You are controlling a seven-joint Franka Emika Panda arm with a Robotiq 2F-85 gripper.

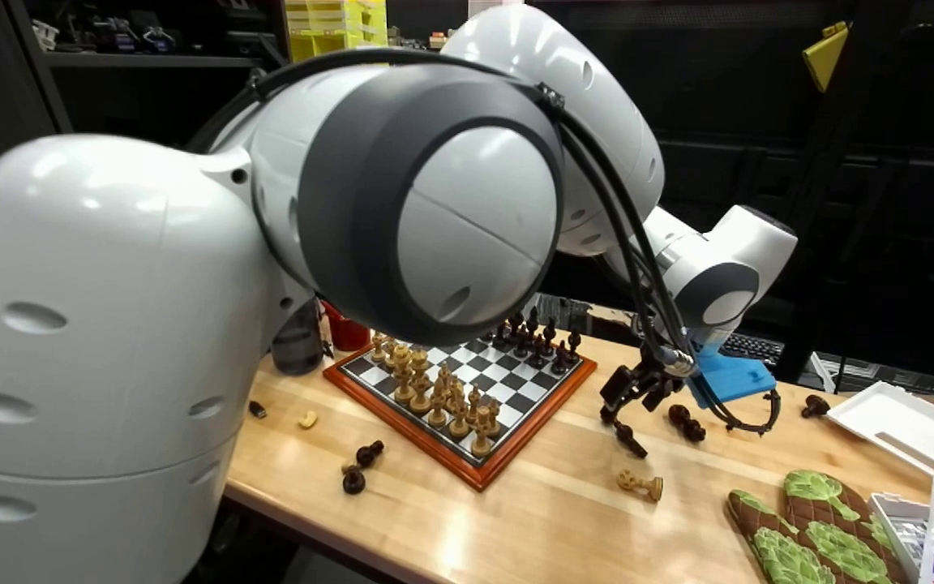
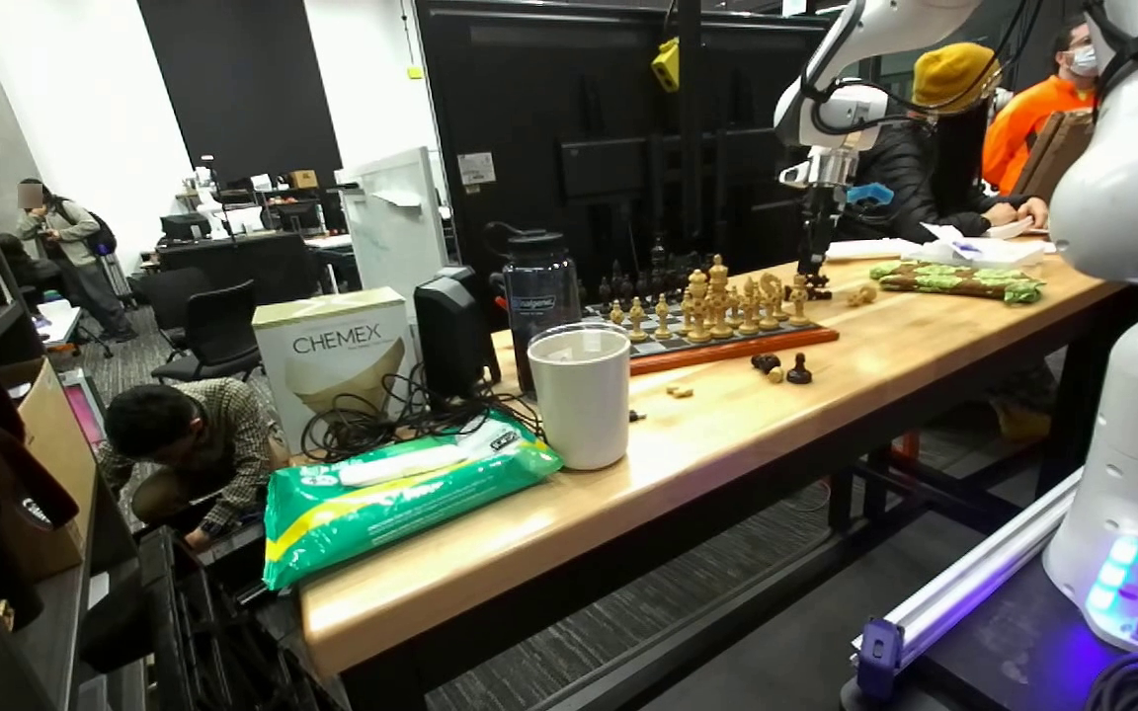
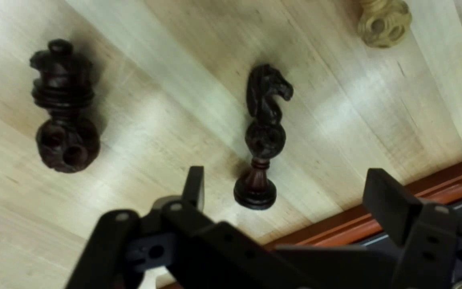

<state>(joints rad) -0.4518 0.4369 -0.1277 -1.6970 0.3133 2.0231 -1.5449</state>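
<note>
My gripper (image 3: 285, 176) is open and empty, pointing down over the wooden table. A dark knight chess piece (image 3: 265, 138) lies on its side below; in the wrist view its base shows between the fingers, nearer the left one. In an exterior view the gripper (image 1: 627, 397) is right of the chessboard (image 1: 507, 454), just above the fallen knight (image 1: 631, 440). Another dark piece (image 3: 65, 108) lies to the left in the wrist view. A light piece (image 3: 384, 25) is partly cut off at the top. The board's red-brown rim (image 3: 335, 233) shows behind the right finger.
Light pieces (image 2: 717, 306) and dark pieces stand on the board. Loose dark pieces (image 1: 363, 466) lie near the table's front edge. A leaf-patterned mitt (image 1: 832, 527) and white tray (image 1: 905, 422) lie right. A white cup (image 2: 581, 405), bottle (image 2: 541, 286) and green packet (image 2: 401, 499) occupy one end.
</note>
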